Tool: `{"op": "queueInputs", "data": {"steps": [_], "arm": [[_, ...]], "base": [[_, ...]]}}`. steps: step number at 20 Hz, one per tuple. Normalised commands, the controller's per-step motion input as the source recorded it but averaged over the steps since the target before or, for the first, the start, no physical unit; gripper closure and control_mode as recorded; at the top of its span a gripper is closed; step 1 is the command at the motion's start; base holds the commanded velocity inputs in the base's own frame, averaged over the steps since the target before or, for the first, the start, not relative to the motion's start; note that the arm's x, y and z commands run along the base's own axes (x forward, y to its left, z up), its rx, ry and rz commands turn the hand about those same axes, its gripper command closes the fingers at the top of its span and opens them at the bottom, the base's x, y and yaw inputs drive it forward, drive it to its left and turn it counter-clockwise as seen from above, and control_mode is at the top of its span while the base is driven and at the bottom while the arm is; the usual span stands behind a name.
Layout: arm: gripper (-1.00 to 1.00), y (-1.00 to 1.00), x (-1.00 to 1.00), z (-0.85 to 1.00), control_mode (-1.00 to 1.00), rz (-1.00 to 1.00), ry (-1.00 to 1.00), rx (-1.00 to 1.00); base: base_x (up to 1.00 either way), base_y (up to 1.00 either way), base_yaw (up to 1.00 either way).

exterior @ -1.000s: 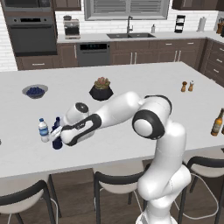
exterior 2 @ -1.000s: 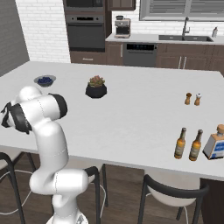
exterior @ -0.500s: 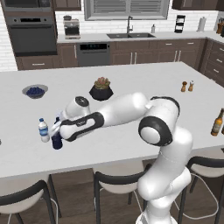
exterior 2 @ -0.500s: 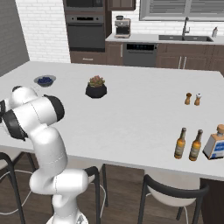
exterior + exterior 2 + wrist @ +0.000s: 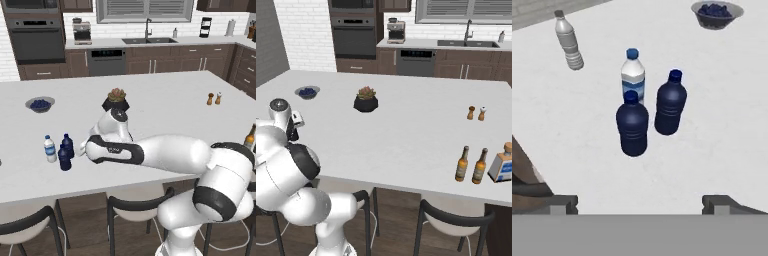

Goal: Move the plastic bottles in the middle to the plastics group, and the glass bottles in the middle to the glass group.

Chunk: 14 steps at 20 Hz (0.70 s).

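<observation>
- The gripper point(image 5: 640, 202) hung over the left part of the white surface point(image 5: 165, 107), its jaws spread wide and holding nothing; the two finger tips stood well apart at the bottom of the hand view.
- Two navy plastic bottles point(image 5: 632, 124) stood upright, just beside each other, on the surface ahead of the jaws, free of them. The second navy bottle point(image 5: 671, 103) was close to the first, a little farther off.
- The clear water bottle point(image 5: 633, 75) with the blue label stood upright right behind the pair, nearly touching them. In the left base view, the three made one tight cluster near the left near edge of the surface.
- Another clear bottle point(image 5: 567, 41) stood apart from the cluster.
- A bowl of blueberries point(image 5: 40, 104) sat farther back on the left, and a potted plant point(image 5: 116, 99) near the middle.
- Two amber glass bottles point(image 5: 461, 164) stood at the right near edge beside a squarish bottle point(image 5: 501, 163), with two small shakers point(image 5: 476, 113) farther behind.
</observation>
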Motion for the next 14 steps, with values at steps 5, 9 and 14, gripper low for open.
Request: {"op": "queueInputs", "data": {"steps": [5, 9, 14], "arm": [[-1.0, -1.0, -0.61, 0.55, -1.0, -0.24, 0.0, 0.07], [-1.0, -1.0, -0.28, 0.19, -1.0, -0.35, -0.01, 0.01], [-1.0, -0.97, 0.0, 0.07, -1.0, -0.19, 0.0, 0.11]], "base": [[0.0, 0.0, 0.0], [0.0, 0.0, 0.0], [0.0, 0.0, 0.0]]}}
